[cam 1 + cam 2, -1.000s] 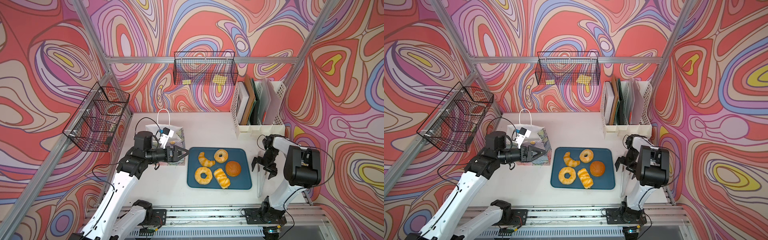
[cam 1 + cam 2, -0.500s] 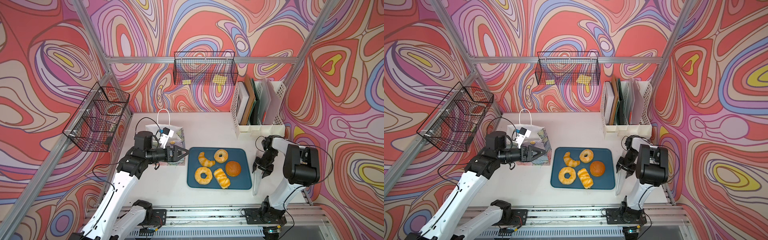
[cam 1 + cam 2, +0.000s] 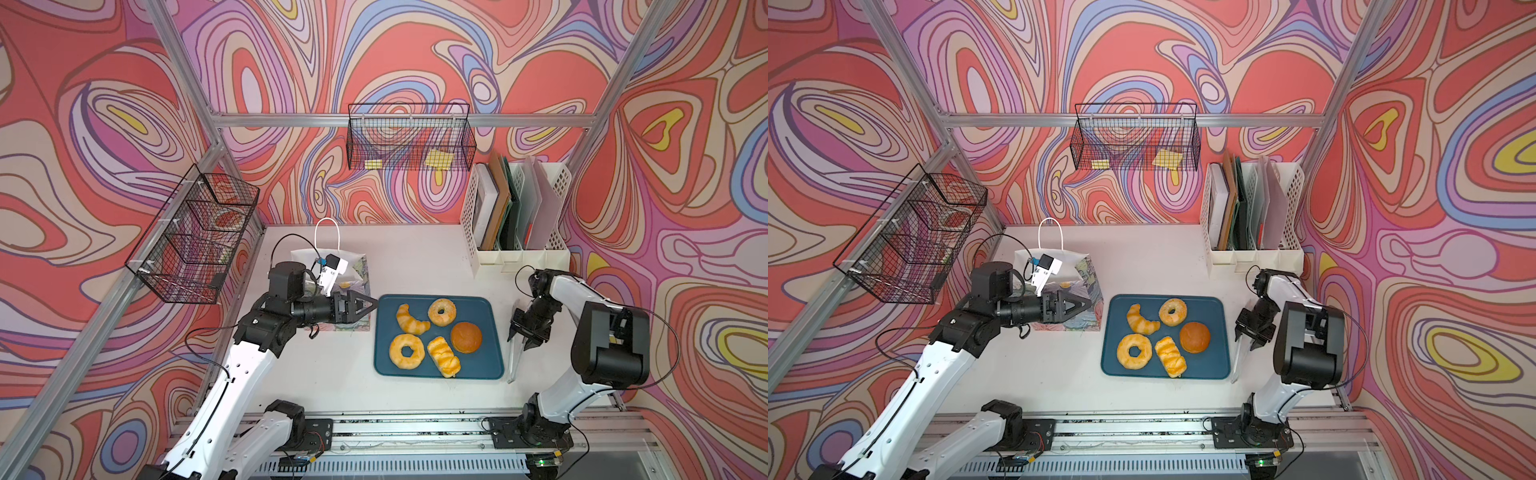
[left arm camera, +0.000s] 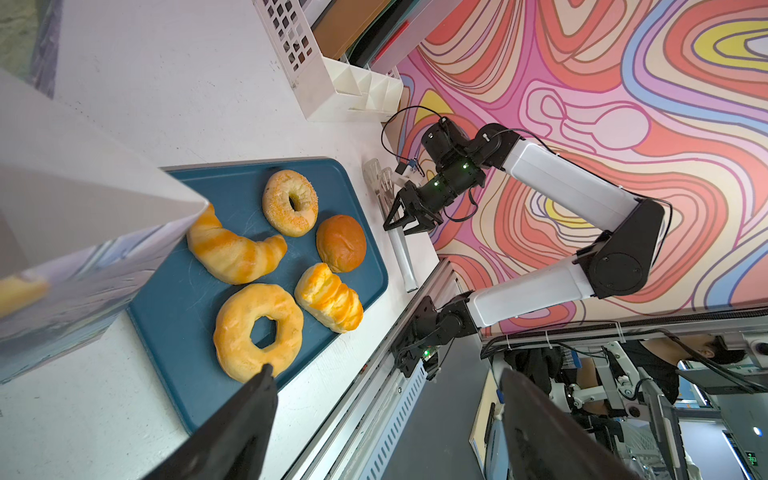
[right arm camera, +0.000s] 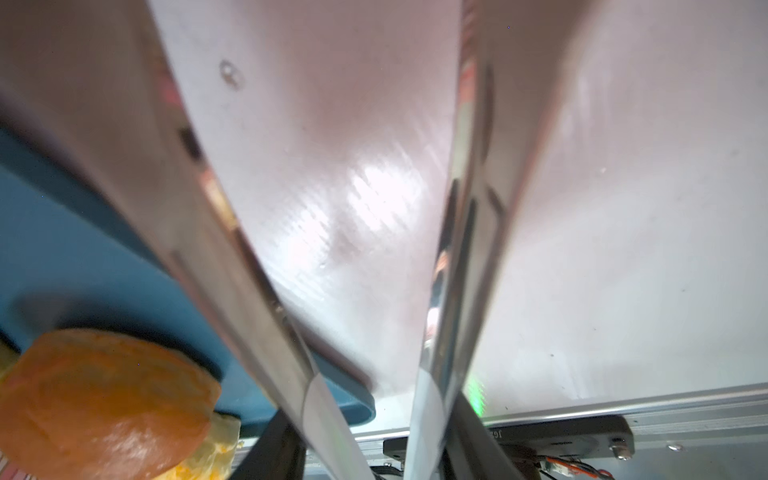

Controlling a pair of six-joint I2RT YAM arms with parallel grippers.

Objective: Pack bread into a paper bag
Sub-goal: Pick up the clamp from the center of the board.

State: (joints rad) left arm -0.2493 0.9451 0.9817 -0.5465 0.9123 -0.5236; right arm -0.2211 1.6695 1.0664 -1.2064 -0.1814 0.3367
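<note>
Five pieces of bread lie on the blue tray (image 3: 492, 368): a croissant (image 3: 409, 320), a small doughnut (image 3: 441, 311), a brown bun (image 3: 466, 337), a large doughnut (image 3: 406, 351) and a striped twisted roll (image 3: 444, 362). The flowered paper bag (image 3: 359, 276) stands upright left of the tray. My left gripper (image 3: 372, 307) hovers open and empty over the bag's tray-side edge, pointing at the tray. In the left wrist view one of its fingertips overlaps the large doughnut (image 4: 257, 328). My right gripper (image 3: 521, 336) is shut on metal tongs (image 3: 514, 359) lying right of the tray; its fingers (image 5: 276, 446) press on both tong arms (image 5: 249, 249).
A white perforated file rack (image 3: 521, 253) with boards stands at the back right. Wire baskets hang on the back wall (image 3: 409, 141) and the left frame (image 3: 195, 237). The table's front rail (image 3: 415, 419) runs close in front of the tray and tongs.
My right gripper's jaws have narrowed from wide open onto the tongs, after shifting slightly towards the tray. The left arm, bag and bread have not moved.
</note>
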